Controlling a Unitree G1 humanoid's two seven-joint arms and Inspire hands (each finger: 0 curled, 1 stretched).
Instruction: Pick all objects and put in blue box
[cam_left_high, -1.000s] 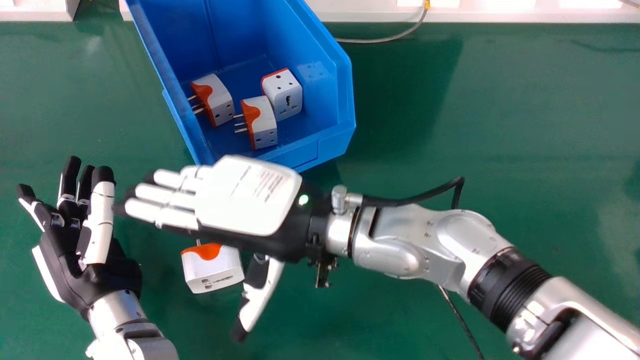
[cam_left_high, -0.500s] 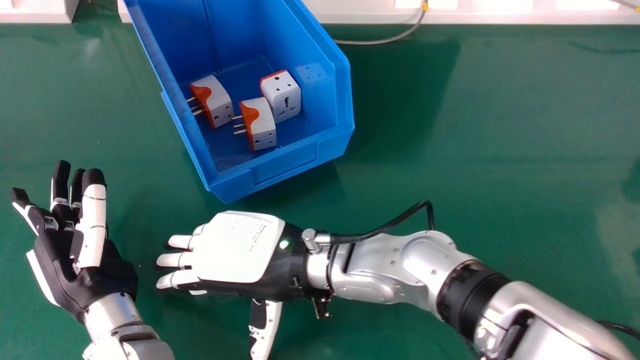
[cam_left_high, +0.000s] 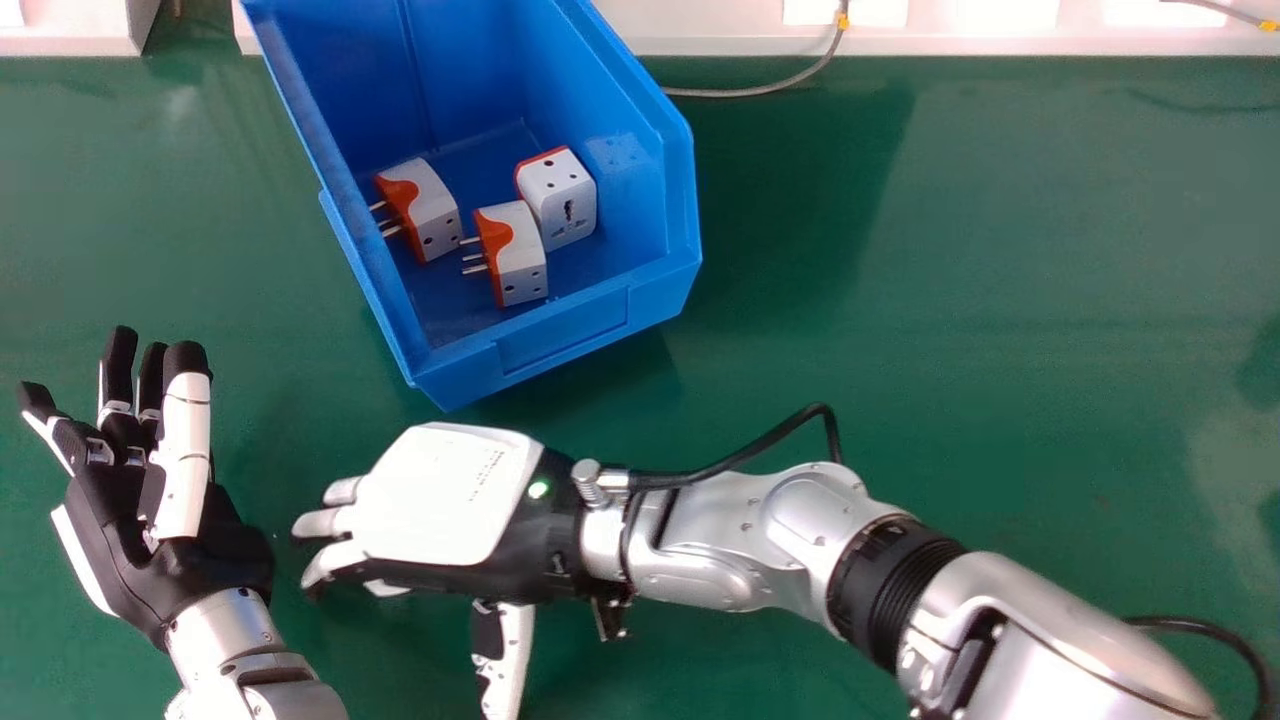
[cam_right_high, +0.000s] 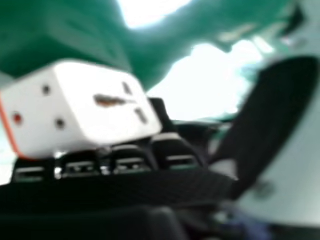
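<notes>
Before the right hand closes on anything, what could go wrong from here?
The white adapter lies against the fingers of the right hand, but the thumb stands away from it, so closing might nudge it out or pinch it badly.

The left hand is just beyond the right fingertips, so a sweep that way could bump it.

The blue box has a raised near wall; a low carry might catch it.

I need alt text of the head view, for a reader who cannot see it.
The robot's right hand, its back showing, is over a green table, nearer than a blue box with three white-and-orange plug adapters inside. The left hand is open at left.
</notes>
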